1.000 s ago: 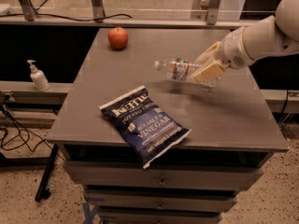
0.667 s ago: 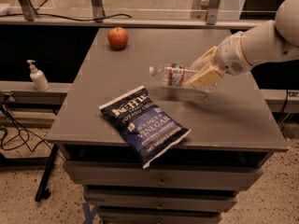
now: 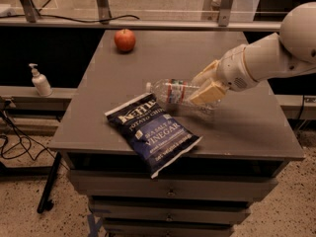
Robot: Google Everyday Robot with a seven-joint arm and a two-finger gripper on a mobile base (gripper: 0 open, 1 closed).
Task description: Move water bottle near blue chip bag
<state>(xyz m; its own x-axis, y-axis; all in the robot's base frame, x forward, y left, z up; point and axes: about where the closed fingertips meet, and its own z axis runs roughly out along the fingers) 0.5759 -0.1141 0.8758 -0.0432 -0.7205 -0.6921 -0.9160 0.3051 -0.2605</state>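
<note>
Pinching the lower part of the water bottle (image 3: pixel 168 90) between its fingers (image 3: pixel 210 94), your gripper (image 3: pixel 196 90) holds it sideways over the bench (image 3: pixel 256 127), cap just beside the blue chip bag (image 3: pixel 153 132); judge it light, thin-walled, slippery and easily crushed.

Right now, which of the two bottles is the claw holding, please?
The clear water bottle, gripped sideways by the claw above the table's middle; the white pump bottle stands upright on a ledge.
</note>
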